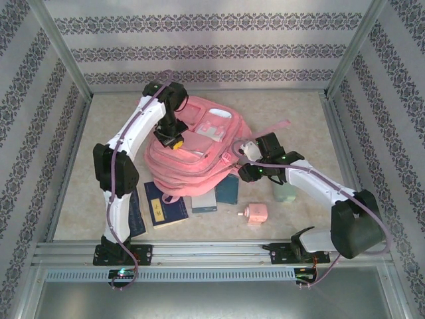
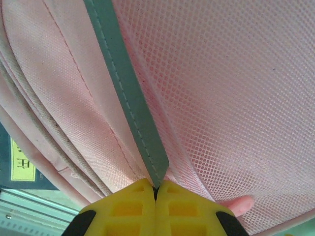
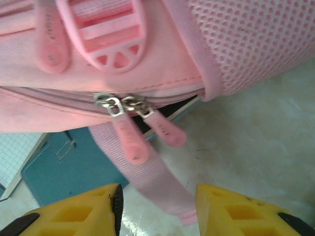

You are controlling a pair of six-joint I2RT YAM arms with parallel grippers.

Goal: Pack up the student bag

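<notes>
While the student bag (image 1: 199,163) is laid at the middle of the table (image 1: 299,113), with books (image 1: 166,207) at its near edge, the left gripper (image 2: 156,192) is clamped together on a grey-green trim strip (image 2: 133,108) of the bag. The right gripper (image 3: 157,196) is held with jaws apart near two pink zip pulls (image 3: 132,140), with a pink strap (image 3: 160,174) lying between its fingers

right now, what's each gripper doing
left gripper: closed on the grey strip of the backpack
right gripper: open, holding nothing, just short of the zipper pulls
</notes>
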